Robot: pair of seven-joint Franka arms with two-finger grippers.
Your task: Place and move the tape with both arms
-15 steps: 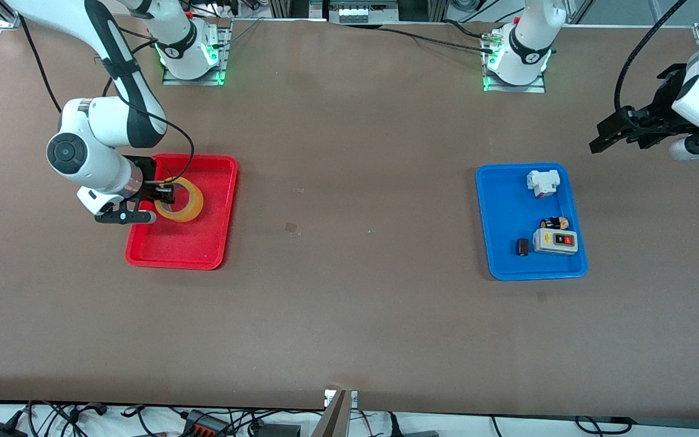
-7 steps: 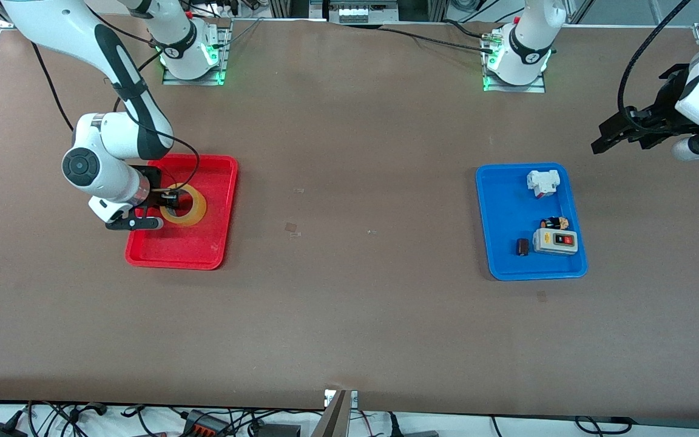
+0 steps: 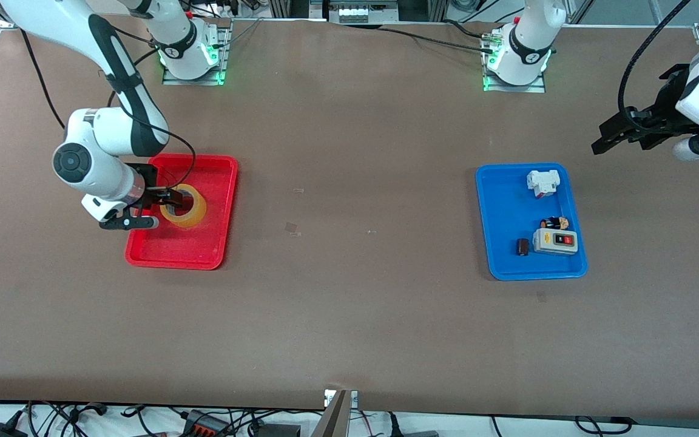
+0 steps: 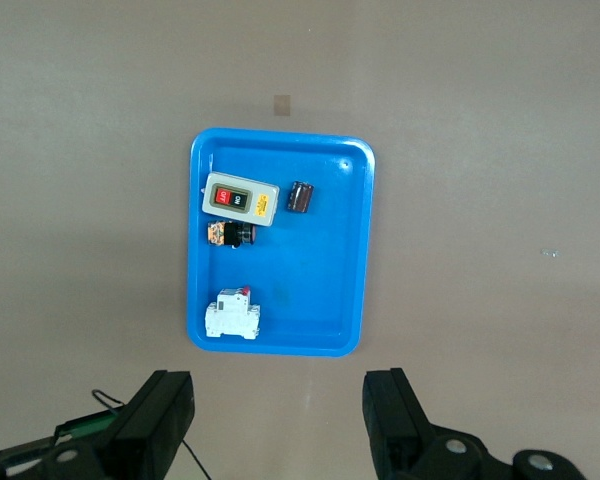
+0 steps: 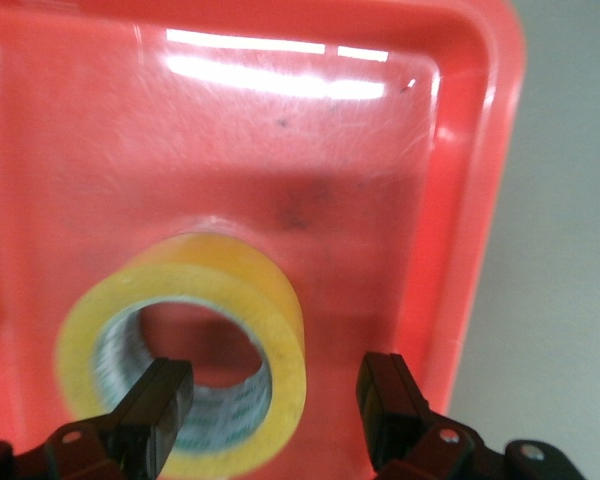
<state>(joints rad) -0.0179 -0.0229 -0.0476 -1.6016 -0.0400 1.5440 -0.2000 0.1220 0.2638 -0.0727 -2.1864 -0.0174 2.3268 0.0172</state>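
The tape (image 3: 187, 213), a yellowish ring, lies in the red tray (image 3: 216, 182) and looks slightly tipped. My right gripper (image 3: 167, 197) is low over it and open. In the right wrist view the tape (image 5: 270, 300) sits between the jaws of the right gripper (image 5: 278, 385): one finger is in the hollow core, the other is outside the roll, and neither touches the wall. My left gripper (image 3: 601, 138) waits open and empty above the table at the left arm's end; its jaws also show wide apart in the left wrist view (image 4: 277, 385).
A blue tray (image 3: 504, 206) toward the left arm's end holds a white breaker (image 3: 542, 182), a grey switch box (image 3: 556, 241), a small black cylinder (image 3: 523, 247) and a small dark part. The tray also shows in the left wrist view (image 4: 320, 280). The red tray's raised rim (image 5: 480, 200) runs close beside the tape.
My right gripper has opened wide at about the same height. The tape has slid a little nearer the front camera and tipped. The left gripper held still.
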